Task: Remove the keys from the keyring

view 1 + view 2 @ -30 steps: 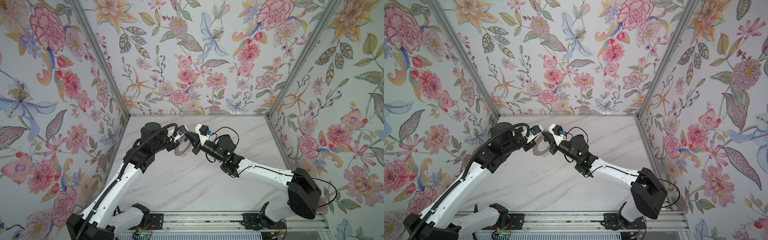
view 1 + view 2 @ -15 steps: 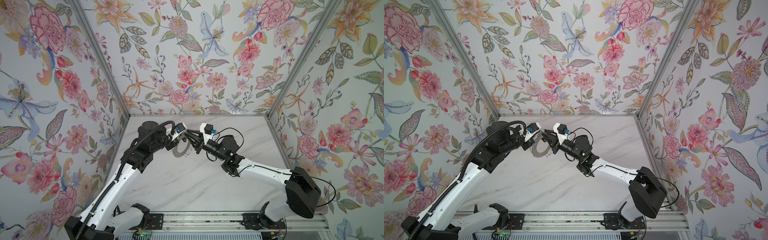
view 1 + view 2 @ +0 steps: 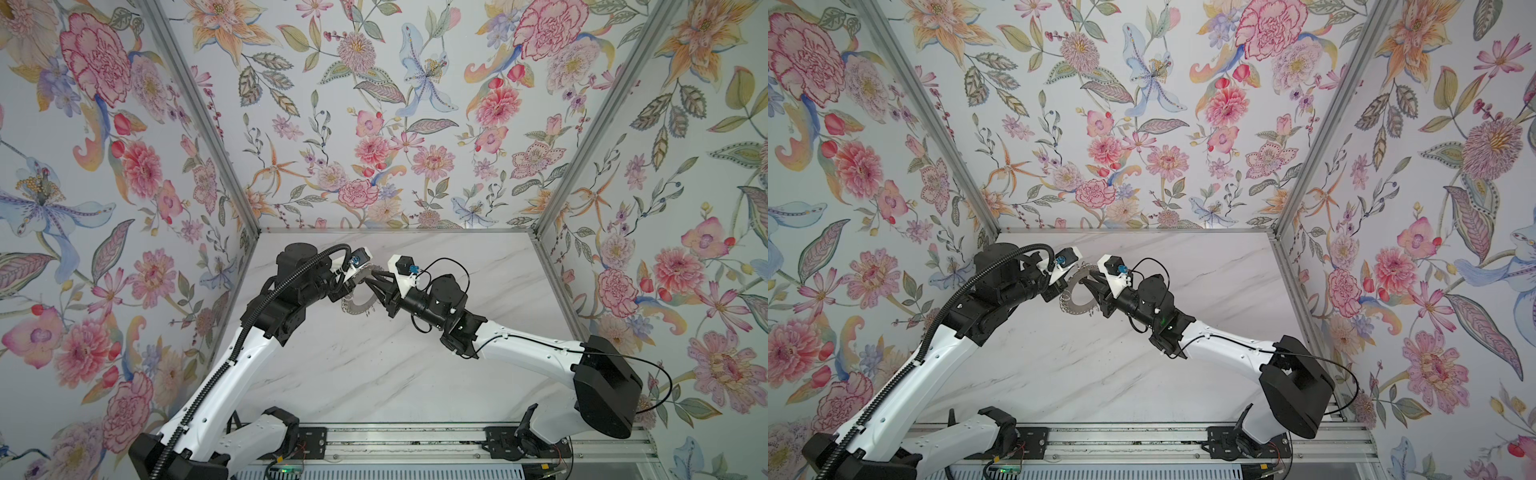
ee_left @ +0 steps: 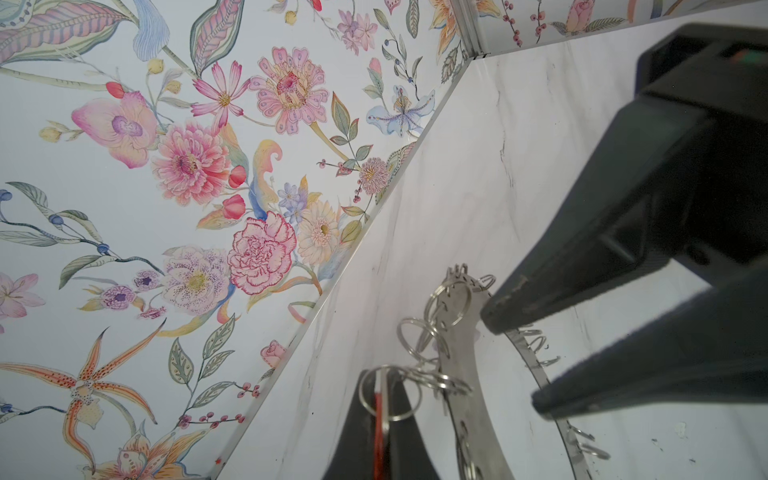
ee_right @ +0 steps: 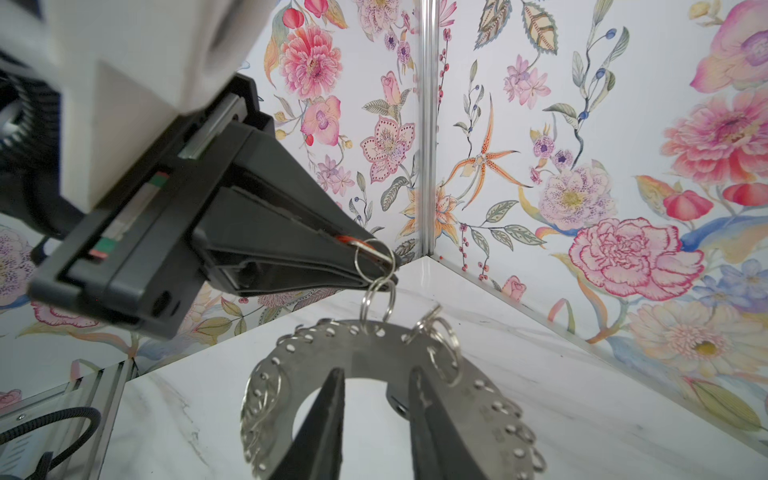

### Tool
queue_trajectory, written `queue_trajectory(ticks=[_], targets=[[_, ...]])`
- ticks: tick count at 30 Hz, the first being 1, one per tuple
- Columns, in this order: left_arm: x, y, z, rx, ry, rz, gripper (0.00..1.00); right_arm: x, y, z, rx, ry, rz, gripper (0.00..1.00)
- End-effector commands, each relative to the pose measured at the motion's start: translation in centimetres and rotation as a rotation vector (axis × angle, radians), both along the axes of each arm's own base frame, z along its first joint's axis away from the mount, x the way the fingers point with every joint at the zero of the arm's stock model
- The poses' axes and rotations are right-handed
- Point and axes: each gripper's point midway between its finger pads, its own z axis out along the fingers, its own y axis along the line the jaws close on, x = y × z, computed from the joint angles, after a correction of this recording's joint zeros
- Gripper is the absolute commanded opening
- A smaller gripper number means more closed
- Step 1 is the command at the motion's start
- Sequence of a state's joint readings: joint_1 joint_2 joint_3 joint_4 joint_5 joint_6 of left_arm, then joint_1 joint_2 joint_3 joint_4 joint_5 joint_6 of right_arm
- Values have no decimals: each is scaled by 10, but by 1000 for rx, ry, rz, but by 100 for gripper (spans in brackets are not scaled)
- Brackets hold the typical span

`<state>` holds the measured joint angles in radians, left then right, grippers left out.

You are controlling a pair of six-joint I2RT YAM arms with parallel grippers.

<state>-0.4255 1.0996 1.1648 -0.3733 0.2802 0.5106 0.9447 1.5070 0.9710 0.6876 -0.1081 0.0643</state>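
The left gripper [image 5: 380, 266] is clenched hard on the orange-red fob [image 4: 378, 432]. Only a sliver of orange shows between the black fingers, and its long axis runs straight back into the jaws. A split ring [image 5: 374, 257] pokes out past the fingertips and hooks a second split ring [image 5: 378, 299], which threads a hole at the rim of the keyring [image 5: 365, 353]. So the big silver disc hangs just below the left tips. In both top views it sits between the two arms, seemingly clear of the marble table [image 3: 374, 374].

The right gripper [image 5: 376, 376] comes in from the opposite side, released and parted. One finger reaches into the centre hole and the other lies across the band's face. They straddle the band with daylight between them, and I see nothing clamped.

That short two-link chain is what counts. The fob lies away from the disc along the line of the left jaws, and the disc's band sits right inside the right claw's gap. The right arm is therefore the nearer one to pin the disc. My read is that it must close there before any pull on the fob can work the ring free. I can't pick out the black-rimmed tag or the pale tag.
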Motion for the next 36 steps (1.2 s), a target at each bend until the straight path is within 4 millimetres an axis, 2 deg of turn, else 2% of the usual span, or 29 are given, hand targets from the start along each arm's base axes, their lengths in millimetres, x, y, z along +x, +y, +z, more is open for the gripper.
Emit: queue_trajectory(ticks=[1, 7, 15, 20, 25, 28, 36], targets=[[4, 3, 14, 8, -43, 13, 0, 2, -2, 13, 3, -3, -45, 29], [1, 1, 7, 30, -51, -14, 0, 2, 3, 28, 22, -14, -31, 29], [-1, 0, 8, 21, -65, -26, 0, 14, 9, 24, -8, 14, -49, 29], [-3, -1, 9, 20, -67, -34, 0, 23, 13, 18, -32, 43, -60, 24], [-3, 1, 10, 21, -74, -27, 0, 27, 15, 11, -52, 66, -63, 23], [-3, 0, 10, 20, -74, -29, 0, 28, 17, 9, -59, 74, -58, 20], [-3, 1, 12, 23, -79, -22, 0, 32, 18, 4, -94, 88, -64, 5]])
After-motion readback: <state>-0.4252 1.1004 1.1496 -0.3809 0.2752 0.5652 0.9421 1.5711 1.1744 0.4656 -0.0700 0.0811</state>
